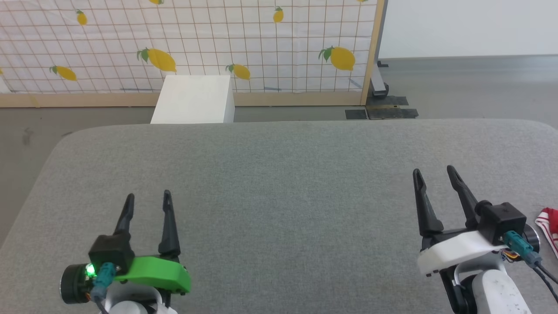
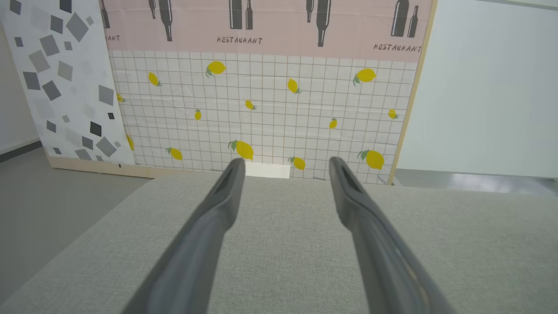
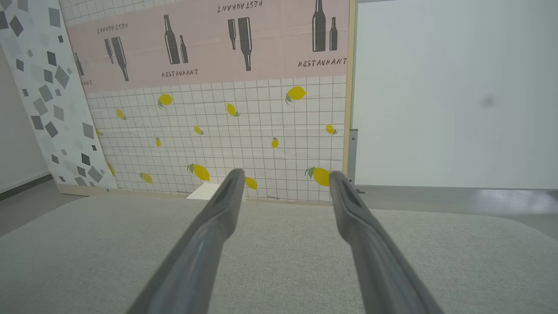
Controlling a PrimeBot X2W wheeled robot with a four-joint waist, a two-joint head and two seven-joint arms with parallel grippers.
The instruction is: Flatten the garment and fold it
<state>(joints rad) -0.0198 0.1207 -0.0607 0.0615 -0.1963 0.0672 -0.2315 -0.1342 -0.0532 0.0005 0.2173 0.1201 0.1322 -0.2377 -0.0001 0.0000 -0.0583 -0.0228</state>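
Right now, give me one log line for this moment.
left gripper: open, empty | right gripper: open, empty | garment: striped edge on grey surface, right of right gripper, untouched | fold: not started

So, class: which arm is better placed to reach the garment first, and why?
Right, probably. The garment lies at the head view's right edge, beside the right gripper; the left gripper sits far across the grey surface. Both sets of jaws are open.

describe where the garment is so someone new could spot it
Start from the wide grey padded surface in the head view and follow it to the right gripper. Just past that gripper's wrist, at the picture's right edge, lies the garment: the one patch of red with white stripes on grey.
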